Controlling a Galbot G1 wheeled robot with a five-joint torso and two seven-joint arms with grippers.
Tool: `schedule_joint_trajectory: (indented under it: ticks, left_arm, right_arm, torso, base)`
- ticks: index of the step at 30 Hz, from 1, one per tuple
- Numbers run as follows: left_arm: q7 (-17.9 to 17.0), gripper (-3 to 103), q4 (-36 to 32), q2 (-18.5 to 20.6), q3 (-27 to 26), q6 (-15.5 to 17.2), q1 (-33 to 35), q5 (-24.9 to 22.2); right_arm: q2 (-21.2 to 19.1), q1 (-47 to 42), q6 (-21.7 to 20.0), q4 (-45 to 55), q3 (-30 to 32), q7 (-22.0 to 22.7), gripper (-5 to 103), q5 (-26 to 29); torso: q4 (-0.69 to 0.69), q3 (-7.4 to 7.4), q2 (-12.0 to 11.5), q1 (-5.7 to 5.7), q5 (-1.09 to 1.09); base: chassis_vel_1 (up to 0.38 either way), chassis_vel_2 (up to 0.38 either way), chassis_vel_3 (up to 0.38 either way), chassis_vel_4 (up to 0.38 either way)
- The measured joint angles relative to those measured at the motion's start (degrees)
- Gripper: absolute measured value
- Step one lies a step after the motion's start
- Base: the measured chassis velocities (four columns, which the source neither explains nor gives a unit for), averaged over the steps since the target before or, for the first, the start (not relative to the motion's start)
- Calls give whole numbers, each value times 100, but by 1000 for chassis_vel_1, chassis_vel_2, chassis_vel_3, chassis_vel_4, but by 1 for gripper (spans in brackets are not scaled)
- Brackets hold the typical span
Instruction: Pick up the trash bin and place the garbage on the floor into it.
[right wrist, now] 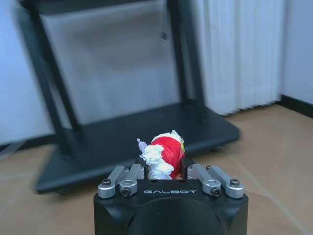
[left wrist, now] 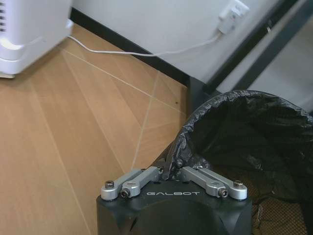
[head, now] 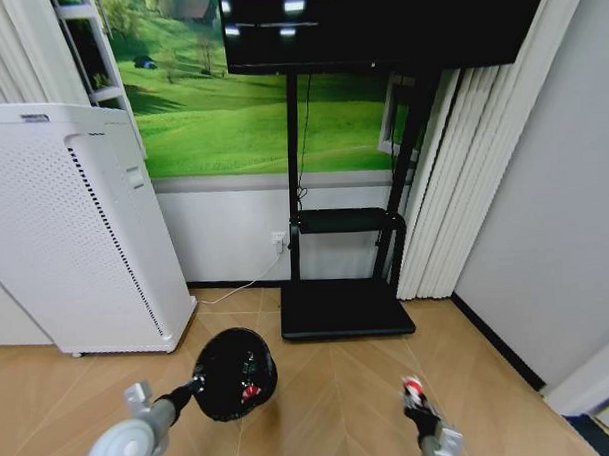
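Where the room is taken by bulk, the light tan chevron-patterned wooden floor (head: pixel 340 397) comes first, running from the white wall to the robot's arms. Next, the tall white perforated appliance (head: pixel 74 226) stands on the robot's left against the wall, a white cable (left wrist: pixel 142 51) trailing from its side along the dark skirting to a wall socket. Beside it, the black television stand (head: pixel 347 307) rests its flat base plate on the floor under a dark screen (head: pixel 377 25), with white pleated curtains (head: pixel 453 183) to its right.

The small black round trash bin (head: pixel 235 374), lined with a crinkled black plastic bag, hangs tilted above the floor in front of the stand's base, its mouth turned toward the head camera; small red and white pieces show inside. The left gripper (head: pixel 197 385) holds it by the rim: in the left wrist view the fingers (left wrist: pixel 171 169) are drawn narrow, pinching the bag-covered edge of the bin (left wrist: pixel 254 142).

The right gripper (head: pixel 415 396) sits low on the robot's right, well apart from the bin, above the floor. Its fingers (right wrist: pixel 185 166) are closed narrowly on a crumpled red-and-white scrap of garbage (right wrist: pixel 164 154), which stands up between them in the right wrist view, with the stand's base behind.
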Motion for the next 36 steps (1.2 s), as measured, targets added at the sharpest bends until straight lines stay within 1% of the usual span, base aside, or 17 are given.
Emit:
schedule_joint_trajectory:
  ticks: [1, 3, 4, 6, 7, 8, 9, 11, 12, 15, 20, 21, 22, 24, 28, 31, 36]
  left_arm:
    - [19, 3, 69, 61, 109, -17, -93, 21]
    - [81, 3, 272, 247, 506, -68, -458, 127]
    - [81, 3, 272, 247, 506, -68, -458, 127]
    - [134, 3, 355, 358, 801, -86, -731, 171]
    - [134, 3, 355, 358, 801, -86, -731, 171]
    - [174, 3, 409, 409, 969, -96, -872, 205]
    - [174, 3, 409, 409, 969, -96, -872, 205]
    - [330, 3, 626, 451, 1405, -226, -1242, 384]
    - [330, 3, 626, 451, 1405, -226, -1242, 384]
    - [394, 3, 884, 379, 1965, -403, -1684, 508]
    - [436, 3, 987, 380, 2331, -452, -1935, 520]
    - [449, 3, 1051, 393, 2563, -464, -2098, 522]
    - [449, 3, 1051, 393, 2563, -464, -2098, 522]
    - [504, 3, 1082, 407, 2881, -464, -2291, 522]
    - [654, 3, 1010, 417, 3149, -484, -2383, 516]
    - [721, 3, 997, 367, 3254, -583, -2391, 529]
    - [789, 3, 997, 300, 3336, -631, -2383, 574]
  right_arm:
    - [-28, -48, 1, 201, -58, -89, 33, 13]
    - [-229, -215, 234, 802, -211, -644, 33, 112]
    - [-229, -215, 234, 802, -211, -644, 33, 112]
    - [-480, -320, 485, 1117, -232, -1266, 33, 148]
    - [-480, -320, 485, 1117, -232, -1266, 33, 148]
    - [-630, -350, 625, 1228, -260, -1526, 33, 149]
    - [-630, -350, 625, 1228, -260, -1526, 33, 149]
    - [-900, -339, 962, 1342, -459, -2070, 33, 152]
    - [-900, -339, 962, 1342, -459, -2070, 33, 152]
    - [-1034, -260, 1079, 1365, -894, -2310, 33, 85]
    - [-1034, -178, 1084, 1297, -1149, -2359, 33, -23]
    - [-1002, -98, 1110, 1194, -1289, -2373, 33, -88]
    - [-1002, -98, 1110, 1194, -1289, -2373, 33, -88]
    - [-941, 24, 1144, 1037, -1398, -2410, 33, -128]
    - [-951, 149, 1154, 909, -1479, -2488, 33, -139]
    - [-963, 221, 1211, 816, -1547, -2616, 33, -207]
    - [-940, 291, 1274, 638, -1673, -2656, 33, -345]
  torso:
    - [-1, 0, 0, 0, 1]
    - [0, 0, 0, 0, 1]
    - [0, 0, 0, 0, 1]
    - [-1, 0, 1, 0, 0]
    - [-1, 0, 1, 0, 0]
    - [-1, 0, 0, 0, 0]
    - [-1, 0, 0, 0, 0]
    - [0, 0, 0, 0, 2]
    - [0, 0, 0, 0, 2]
    - [0, 0, 0, 0, 1]
    - [-1, 0, 0, 0, 1]
    - [-1, 0, 0, 0, 2]
    - [-1, 0, 0, 0, 2]
    - [0, 0, 0, 0, 2]
    - [-1, 0, 0, 0, 2]
    - [-1, 0, 0, 0, 1]
    - [-1, 0, 0, 0, 1]
  base:
    - [0, 0, 0, 0]
    - [0, 0, 0, 0]
    - [0, 0, 0, 0]
    - [0, 0, 0, 0]
    - [0, 0, 0, 0]
    - [0, 0, 0, 0]
    - [0, 0, 0, 0]
    - [0, 0, 0, 0]
    - [0, 0, 0, 0]
    - [0, 0, 0, 0]
    - [0, 0, 0, 0]
    - [0, 0, 0, 0]
    - [0, 0, 0, 0]
    - [0, 0, 0, 0]
    - [0, 0, 0, 0]
    - [0, 0, 0, 0]
    - [0, 0, 0, 0]
